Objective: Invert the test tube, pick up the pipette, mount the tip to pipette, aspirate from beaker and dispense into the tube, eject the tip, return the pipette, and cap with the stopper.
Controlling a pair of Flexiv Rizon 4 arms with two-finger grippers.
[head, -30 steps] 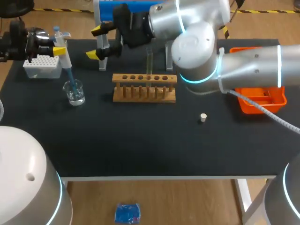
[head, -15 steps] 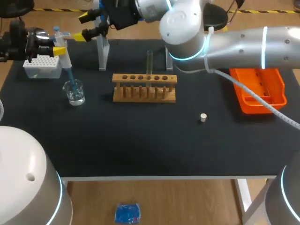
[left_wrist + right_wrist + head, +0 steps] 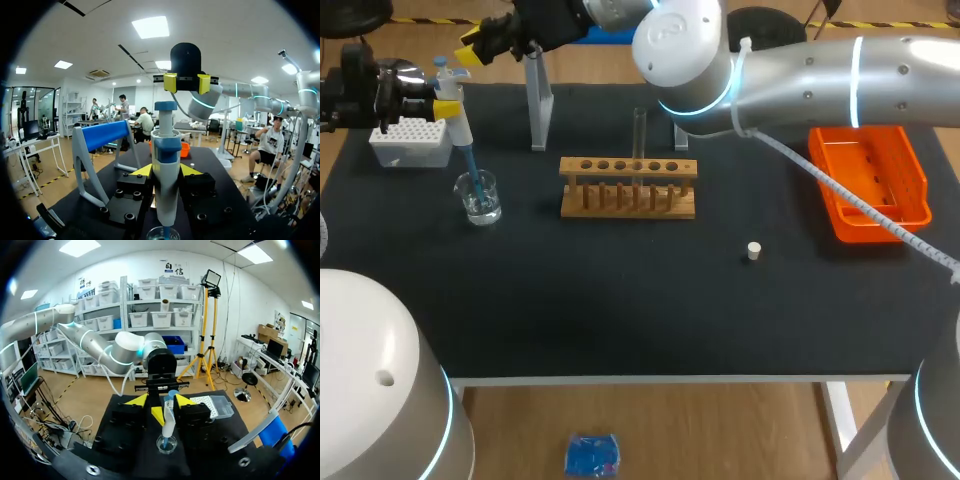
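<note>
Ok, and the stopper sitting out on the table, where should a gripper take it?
By its round sides, coming straight down from above. The stopper sits alone on the table, short and low, apart from the rack and orange tray, so fingers can likely straddle it.

This is a laboratory, set up as a robot bench for liquid handling. 2 grey robot arms, the left arm (image 3: 370, 370) and the right arm (image 3: 800, 75), reach over a black tabletop (image 3: 620, 320). On it stand a wooden rack (image 3: 628, 190) with 1 glass tube (image 3: 640, 128) upright in it, a small beaker (image 3: 479, 197) of clear liquid, a white box of pipette tips (image 3: 410, 142) and an orange plastic tray (image 3: 870, 185). A blue-and-white pipette (image 3: 455, 115) hangs with its tip in the beaker. A small pale stopper (image 3: 753, 251) lies loose on the tabletop.
</note>
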